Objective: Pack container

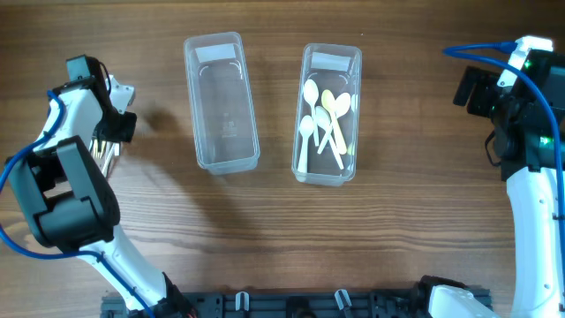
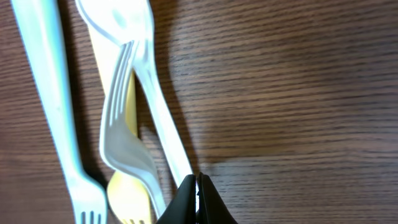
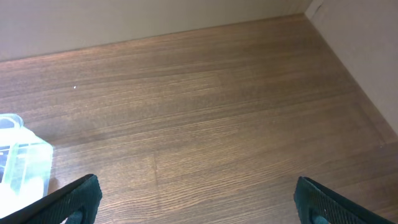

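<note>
My left gripper points down at a small pile of plastic cutlery on the table's left side. Its jaws are shut on the handle of a white utensil, and a white sliver shows between them. Beside it lie a curved white fork, a yellow fork under that, and another white fork. An empty clear container stands left of centre. A second clear container holds several white and yellow spoons. My right gripper hangs open over bare wood at the far right.
In the right wrist view a corner of a clear container shows at the left edge, and a pale wall runs along the table's back and right side. The arm bases sit along the front edge.
</note>
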`<state>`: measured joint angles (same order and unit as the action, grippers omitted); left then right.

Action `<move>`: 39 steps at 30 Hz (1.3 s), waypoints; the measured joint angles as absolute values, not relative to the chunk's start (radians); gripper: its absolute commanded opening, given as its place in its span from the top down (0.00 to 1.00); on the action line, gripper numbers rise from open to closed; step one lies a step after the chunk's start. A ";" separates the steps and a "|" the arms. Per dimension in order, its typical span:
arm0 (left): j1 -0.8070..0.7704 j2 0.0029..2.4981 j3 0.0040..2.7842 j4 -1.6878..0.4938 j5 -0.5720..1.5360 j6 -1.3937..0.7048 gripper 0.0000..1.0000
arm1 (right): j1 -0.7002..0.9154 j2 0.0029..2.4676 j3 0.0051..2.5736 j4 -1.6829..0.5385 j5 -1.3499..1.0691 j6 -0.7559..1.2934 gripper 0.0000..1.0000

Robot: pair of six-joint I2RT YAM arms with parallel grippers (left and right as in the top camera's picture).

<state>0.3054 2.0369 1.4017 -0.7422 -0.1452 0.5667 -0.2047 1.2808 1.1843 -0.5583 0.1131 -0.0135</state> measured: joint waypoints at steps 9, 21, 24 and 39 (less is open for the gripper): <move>0.210 1.914 1.402 -0.771 -0.253 0.567 0.96 | -0.205 1.281 1.184 -0.558 0.113 -0.014 0.00; 0.185 1.842 1.402 -0.786 -0.194 0.567 0.62 | -0.205 1.281 1.184 -0.558 0.113 -0.014 0.00; 0.185 1.842 1.402 -0.779 -0.161 0.564 0.53 | -0.205 1.281 1.184 -0.558 0.113 -0.014 0.00; 0.212 1.968 1.354 -0.839 -0.120 0.460 0.69 | -0.205 1.281 1.184 -0.558 0.113 -0.014 0.00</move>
